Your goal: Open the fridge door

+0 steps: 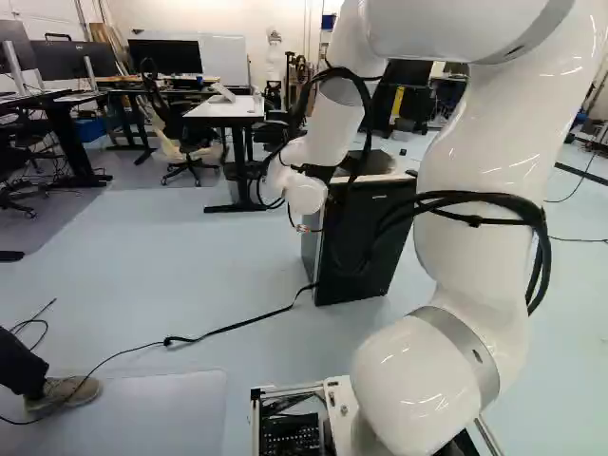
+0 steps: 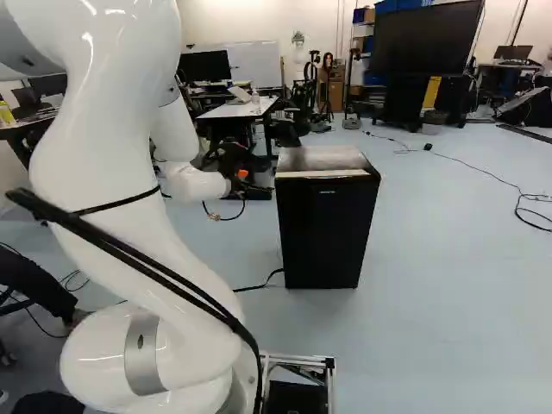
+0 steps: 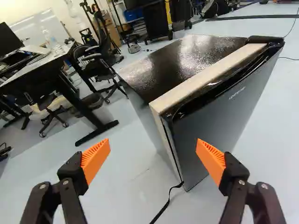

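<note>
A small black fridge [image 2: 326, 228] stands upright on the floor, its door side toward the base and its top black and shiny. In the right base view my gripper [image 2: 246, 183] is beside the fridge's upper left edge. Seen from the wrist, the gripper [image 3: 153, 157] has its two orange pads wide apart, with nothing gripped. The dark fridge door [image 3: 219, 119] lies ahead, closed against the pale body edge, and one finger overlaps it in view. Whether that finger touches the door I cannot tell.
A black cable [image 1: 228, 330] runs across the floor to the fridge's foot. A person's shoe and leg show at the left of the left base view. Behind stand a white-topped desk [image 2: 237, 110], office chairs [image 1: 182, 138] and a large screen on a stand [image 2: 424, 41].
</note>
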Tool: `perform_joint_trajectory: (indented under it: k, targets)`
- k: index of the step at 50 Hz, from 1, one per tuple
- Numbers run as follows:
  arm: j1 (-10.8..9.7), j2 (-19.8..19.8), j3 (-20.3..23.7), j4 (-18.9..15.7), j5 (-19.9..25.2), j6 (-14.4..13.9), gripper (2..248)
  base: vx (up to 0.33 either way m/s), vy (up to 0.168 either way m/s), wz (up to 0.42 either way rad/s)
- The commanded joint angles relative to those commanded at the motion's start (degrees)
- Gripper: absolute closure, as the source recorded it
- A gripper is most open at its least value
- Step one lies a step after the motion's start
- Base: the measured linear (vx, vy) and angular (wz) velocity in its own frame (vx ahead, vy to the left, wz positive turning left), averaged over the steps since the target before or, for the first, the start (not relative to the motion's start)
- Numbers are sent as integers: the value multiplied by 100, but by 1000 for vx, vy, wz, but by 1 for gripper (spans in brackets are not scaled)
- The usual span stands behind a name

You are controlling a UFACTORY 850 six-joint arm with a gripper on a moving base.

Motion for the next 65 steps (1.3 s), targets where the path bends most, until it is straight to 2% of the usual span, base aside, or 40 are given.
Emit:
perform_joint_trajectory:
  k: [28, 51, 65]
  targets:
    - [58, -399, -232, 1017, 267, 0, 3, 0, 0, 0]
    - [57, -826, -352, 1082, 285, 0, 3, 0, 0, 0]
    - [45, -918, -428, 1082, 285, 0, 3, 0, 0, 0]
